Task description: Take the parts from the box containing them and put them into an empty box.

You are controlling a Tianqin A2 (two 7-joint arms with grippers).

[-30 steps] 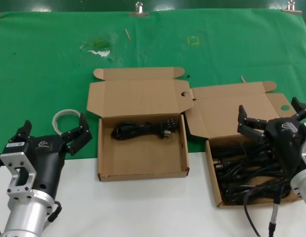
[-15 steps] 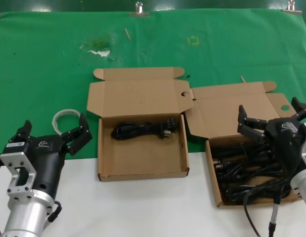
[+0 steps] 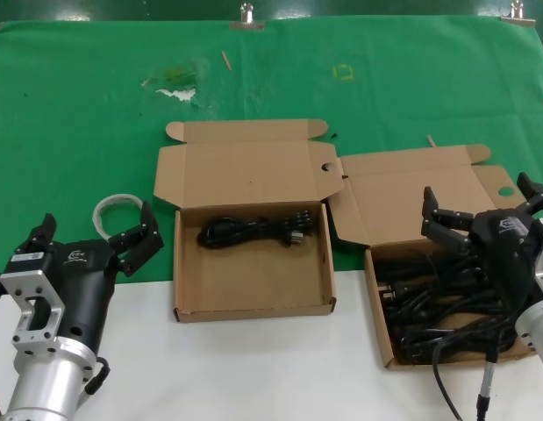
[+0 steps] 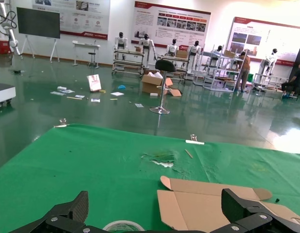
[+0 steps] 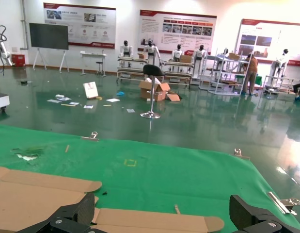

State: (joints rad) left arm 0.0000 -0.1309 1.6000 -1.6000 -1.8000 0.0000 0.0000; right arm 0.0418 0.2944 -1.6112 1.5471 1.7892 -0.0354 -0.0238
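Two open brown cardboard boxes lie side by side. The right box is full of several black power cords. The left box holds one wound cord along its far wall. My right gripper hangs open just above the far end of the full box, holding nothing. In the right wrist view that gripper frames the box's lid flap. Off to the left of the boxes, my left gripper stands open and empty. In the left wrist view this gripper frames the left box's lid.
A clear tape ring lies on the green cloth just beyond my left gripper, also in the left wrist view. The white table front runs below the boxes. Clips pin the cloth's far edge.
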